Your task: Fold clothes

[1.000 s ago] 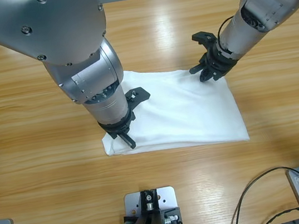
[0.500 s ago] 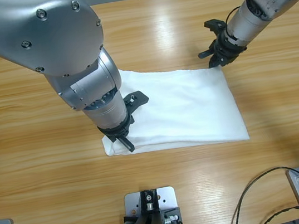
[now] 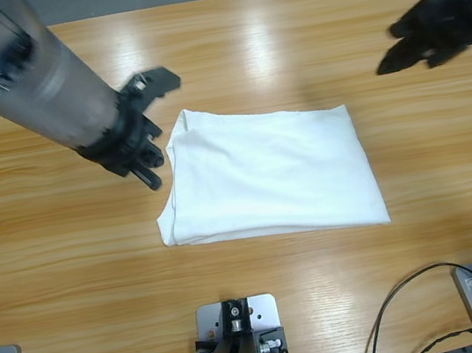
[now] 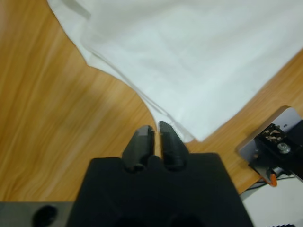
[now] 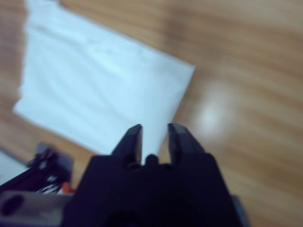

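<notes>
White T-shirt (image 3: 271,176) lies folded on the counter (image 3: 53,257); left gripper (image 4: 155,137) pinched closed and empty, right gripper (image 5: 155,138) slightly apart, empty.

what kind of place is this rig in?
Probably a robotics lab or workshop: a long wooden table with a folded white T-shirt, black cables at its edge, and two robot arms above.

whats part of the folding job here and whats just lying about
Part of the job:
- white T-shirt, folded flat on the table
- left pincer, beside the shirt's left edge, holding nothing
- right pincer, up off the shirt, holding nothing

Just lying about:
- black cables at the table's near right corner
</notes>
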You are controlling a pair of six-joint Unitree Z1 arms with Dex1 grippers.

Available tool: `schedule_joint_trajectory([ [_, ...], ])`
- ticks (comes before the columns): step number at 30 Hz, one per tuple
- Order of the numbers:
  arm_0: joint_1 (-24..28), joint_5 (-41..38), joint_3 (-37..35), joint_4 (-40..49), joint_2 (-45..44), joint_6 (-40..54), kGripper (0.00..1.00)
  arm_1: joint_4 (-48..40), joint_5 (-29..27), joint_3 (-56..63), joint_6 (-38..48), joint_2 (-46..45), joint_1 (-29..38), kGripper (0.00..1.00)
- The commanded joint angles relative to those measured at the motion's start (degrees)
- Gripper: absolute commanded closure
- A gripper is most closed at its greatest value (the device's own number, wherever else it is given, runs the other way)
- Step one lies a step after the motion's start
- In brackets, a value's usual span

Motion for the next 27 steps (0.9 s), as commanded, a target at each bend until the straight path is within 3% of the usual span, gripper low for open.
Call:
schedule_joint_trajectory([
  [1,1.0,-2.7,4.1,1.0,-2.2,0.8,0.041,-10.1,9.4,24.2,8.6,-5.0,-6.5,0.0],
  [3,1.0,-2.9,5.9,0.8,-2.9,0.7,0.041,-20.5,14.8,31.2,10.9,-1.7,-9.2,0.0],
  [9,1.0,-3.5,8.4,0.8,-5.2,0.0,0.041,-34.5,16.7,37.5,14.4,8.1,-11.7,0.0],
  [15,0.9,-3.4,10.0,0.8,-6.5,-0.9,0.041,-47.1,24.0,41.8,14.4,17.7,-16.2,0.0],
  [19,0.5,-3.5,10.8,0.7,-6.1,-1.5,0.036,-51.2,26.3,43.4,14.4,21.0,-16.2,0.0],
  [27,0.5,-3.4,10.2,-0.5,-4.1,-2.4,0.036,-49.3,26.3,43.5,15.2,22.9,-13.5,0.007],
])
